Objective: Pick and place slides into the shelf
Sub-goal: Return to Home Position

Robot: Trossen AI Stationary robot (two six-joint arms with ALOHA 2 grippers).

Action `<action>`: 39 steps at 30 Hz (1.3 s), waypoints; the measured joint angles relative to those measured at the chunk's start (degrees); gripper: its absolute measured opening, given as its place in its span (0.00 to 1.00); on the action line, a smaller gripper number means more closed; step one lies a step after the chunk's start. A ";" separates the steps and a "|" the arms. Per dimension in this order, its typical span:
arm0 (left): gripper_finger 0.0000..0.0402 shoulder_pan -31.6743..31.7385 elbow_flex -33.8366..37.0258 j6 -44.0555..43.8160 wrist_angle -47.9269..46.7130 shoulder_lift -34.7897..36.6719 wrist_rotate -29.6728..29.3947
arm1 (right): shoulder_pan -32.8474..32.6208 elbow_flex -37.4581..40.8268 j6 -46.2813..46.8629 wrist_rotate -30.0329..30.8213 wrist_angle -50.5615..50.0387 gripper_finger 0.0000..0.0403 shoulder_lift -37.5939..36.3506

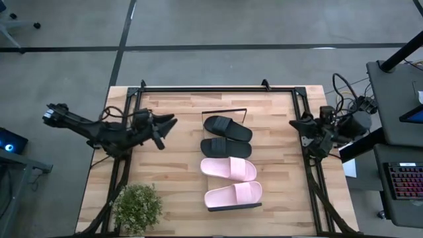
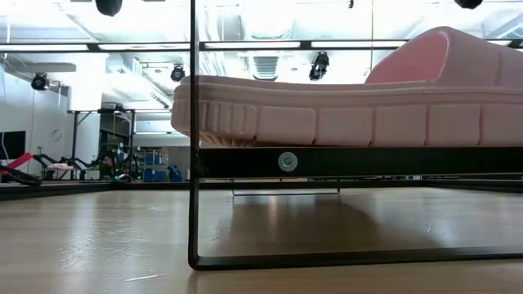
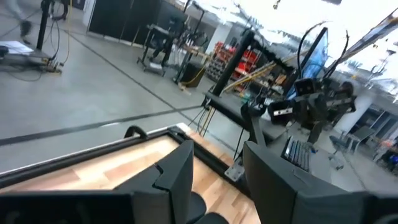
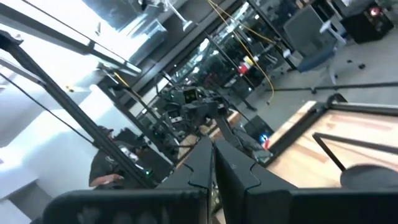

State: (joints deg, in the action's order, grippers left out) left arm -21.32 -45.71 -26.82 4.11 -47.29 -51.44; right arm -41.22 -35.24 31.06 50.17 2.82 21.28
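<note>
In the high view, four slides lie side by side in a row on the shelf (image 1: 232, 207) in the middle of the table. Two black slides (image 1: 228, 127) (image 1: 226, 147) are toward the far end, and two pink slides (image 1: 229, 169) (image 1: 232, 195) toward the near end. In the low view the nearest pink slide (image 2: 343, 110) rests sole-down on the shelf board (image 2: 343, 161), behind the black wire frame (image 2: 194, 163). My left gripper (image 1: 168, 123) (image 3: 217, 155) hovers open left of the black slides. My right gripper (image 1: 295, 123) (image 4: 212, 146) is shut, right of them.
A small potted plant (image 1: 137, 206) stands at the table's near left corner. Black frame rails (image 1: 218, 88) run along the table's far edge and both sides. There is bare wood between each gripper and the shelf. Desks and equipment stand beyond the table's right edge.
</note>
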 joint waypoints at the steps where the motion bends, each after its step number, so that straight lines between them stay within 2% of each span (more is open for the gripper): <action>1: 0.31 0.00 0.80 0.51 0.95 0.90 0.07 | -0.01 0.00 -0.96 -0.12 0.79 0.02 0.00; 11: 0.31 0.00 6.79 1.19 2.83 8.17 2.98 | -0.01 0.00 -9.38 -2.83 9.93 0.02 0.15; 18: 0.31 0.00 12.73 7.60 14.46 12.86 3.50 | -0.01 0.64 -17.16 -5.23 17.73 0.02 0.14; 24: 0.31 0.00 18.84 7.70 18.79 16.60 4.72 | 0.01 2.15 -18.38 -5.33 19.22 0.02 -0.08; 28: 0.31 0.00 22.88 9.01 23.74 18.67 6.17 | 0.01 5.07 -18.26 -5.31 21.98 0.02 -0.82; 35: 0.31 0.00 26.88 12.83 28.44 23.84 8.26 | 0.01 14.37 -22.79 -5.72 37.28 0.02 -4.71; 39: 0.31 0.00 27.21 13.25 28.87 26.43 12.03 | 0.01 19.88 -24.12 -8.60 45.01 0.02 -7.53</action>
State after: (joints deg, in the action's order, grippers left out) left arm -21.32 -18.50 -13.56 32.98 -20.86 -39.41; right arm -41.21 -15.36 6.95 41.57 47.83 13.75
